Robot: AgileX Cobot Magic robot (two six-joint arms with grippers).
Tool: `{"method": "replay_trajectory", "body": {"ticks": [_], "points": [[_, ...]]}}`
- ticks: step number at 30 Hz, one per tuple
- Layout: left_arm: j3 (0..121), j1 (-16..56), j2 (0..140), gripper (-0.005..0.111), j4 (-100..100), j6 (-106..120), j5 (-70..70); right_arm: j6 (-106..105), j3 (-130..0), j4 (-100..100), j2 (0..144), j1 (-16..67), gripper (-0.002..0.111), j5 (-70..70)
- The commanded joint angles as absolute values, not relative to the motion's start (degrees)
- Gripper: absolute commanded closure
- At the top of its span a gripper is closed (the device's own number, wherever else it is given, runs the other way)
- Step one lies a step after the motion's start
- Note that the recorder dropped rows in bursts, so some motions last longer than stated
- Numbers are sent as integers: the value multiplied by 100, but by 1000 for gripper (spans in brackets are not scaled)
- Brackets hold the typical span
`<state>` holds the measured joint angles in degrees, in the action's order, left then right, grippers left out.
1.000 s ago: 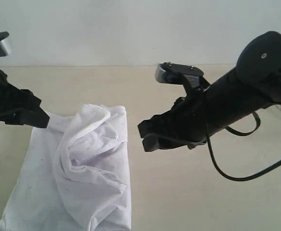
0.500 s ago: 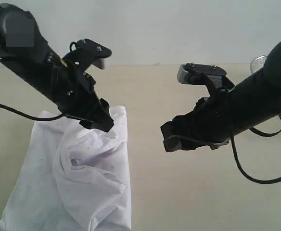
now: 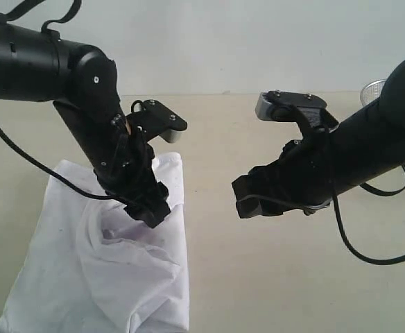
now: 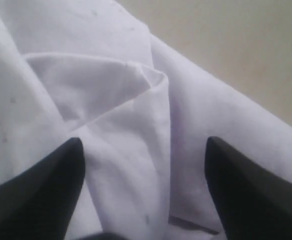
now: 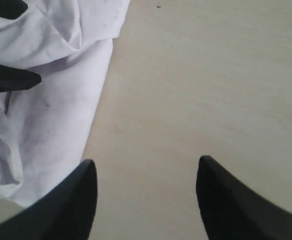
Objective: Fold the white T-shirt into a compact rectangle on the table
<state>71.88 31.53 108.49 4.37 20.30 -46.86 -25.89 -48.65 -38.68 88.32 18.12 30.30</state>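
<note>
The left end effector hangs released over the crumpled white T-shirt, lower left; the right end effector hovers released above the counter.

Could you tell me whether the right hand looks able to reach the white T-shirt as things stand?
Probably yes: the right hand, open, hangs over bare table beside the white T-shirt, with nothing between them; the left hand is at the crumpled middle.
</note>
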Motion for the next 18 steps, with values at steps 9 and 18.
{"method": "replay_trajectory", "body": {"ticks": [9, 18], "points": [[7233, 3385, 11181, 48, -655, 1094, -4442, -2625, -4850, -3821, 8768, 1771, 56, 3085], [7233, 3385, 11181, 76, -667, 995, -4295, -2625, -4850, -3821, 8768, 1771, 56, 3046]]}}
